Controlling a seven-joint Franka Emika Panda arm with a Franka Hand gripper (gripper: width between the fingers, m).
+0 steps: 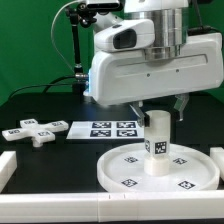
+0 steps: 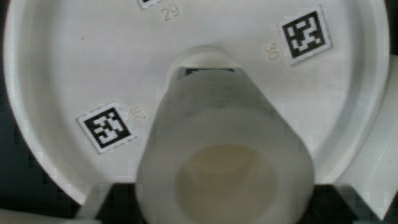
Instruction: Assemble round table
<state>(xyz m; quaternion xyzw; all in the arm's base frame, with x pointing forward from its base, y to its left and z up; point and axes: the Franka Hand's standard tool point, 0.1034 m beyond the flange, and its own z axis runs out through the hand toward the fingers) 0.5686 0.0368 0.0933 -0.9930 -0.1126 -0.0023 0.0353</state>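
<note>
Round table disc (image 1: 118, 168) carries upright leg (image 1: 157, 142) inside its rim, gripper (image 1: 161, 107) spread above.

marker board (image 1: 105, 129): flat on surface (image 1: 45, 105), four tags up
surface: black
white edge strip (image 1: 50, 208): along surface's near side

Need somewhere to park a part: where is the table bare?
Bare black table lies between the cross-shaped base, the marker board and the round disc. Crowded: the disc's centre, where the end effector hangs over the upright leg.
</note>
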